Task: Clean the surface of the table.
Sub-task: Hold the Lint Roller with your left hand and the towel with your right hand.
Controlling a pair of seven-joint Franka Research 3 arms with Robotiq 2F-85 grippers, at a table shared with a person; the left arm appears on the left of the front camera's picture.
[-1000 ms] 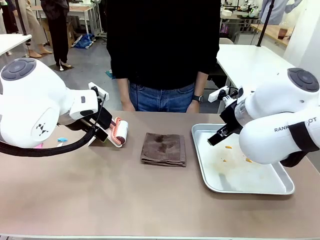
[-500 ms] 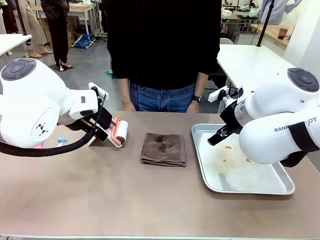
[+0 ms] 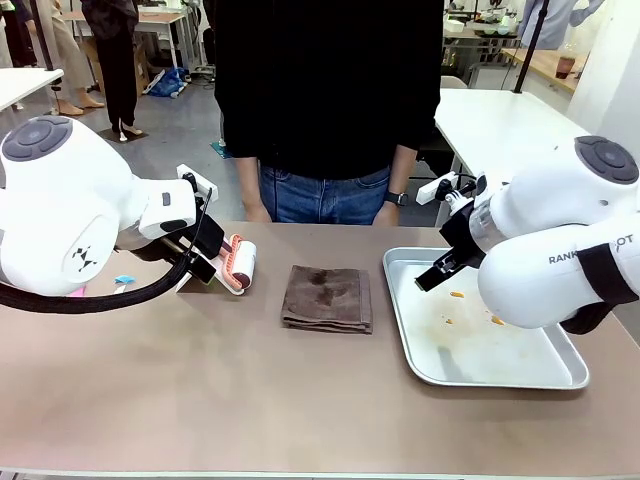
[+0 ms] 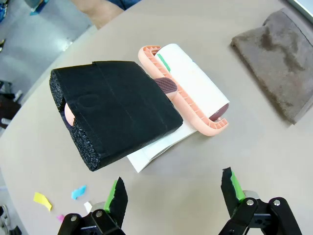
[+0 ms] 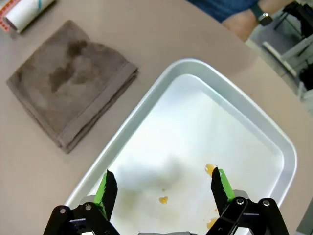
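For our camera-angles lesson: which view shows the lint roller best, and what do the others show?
The left wrist view: the lint roller lies close, its pink frame, white roll and black foam handle plain. The front view shows it small, partly behind the left arm. The right wrist view catches one end at the corner.

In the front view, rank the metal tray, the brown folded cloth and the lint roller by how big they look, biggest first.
1. metal tray
2. brown folded cloth
3. lint roller; its handle end is partly hidden, so its full size is unsure, but what shows looks clearly smallest.
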